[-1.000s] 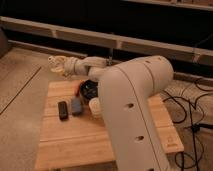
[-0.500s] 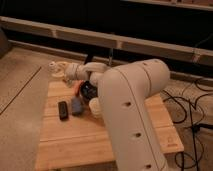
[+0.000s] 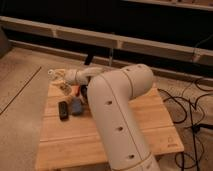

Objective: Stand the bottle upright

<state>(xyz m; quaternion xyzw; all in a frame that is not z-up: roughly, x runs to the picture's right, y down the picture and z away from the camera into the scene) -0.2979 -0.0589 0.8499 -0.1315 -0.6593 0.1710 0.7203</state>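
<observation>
The big white robot arm (image 3: 117,110) reaches across the wooden table (image 3: 105,132) to its far left corner. There the gripper (image 3: 56,76) hangs near the table's left edge behind a small black object (image 3: 63,110). No label is readable.

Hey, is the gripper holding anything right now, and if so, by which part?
Cannot tell. The gripper is at the table's far left corner, but any hold is unclear.
</observation>
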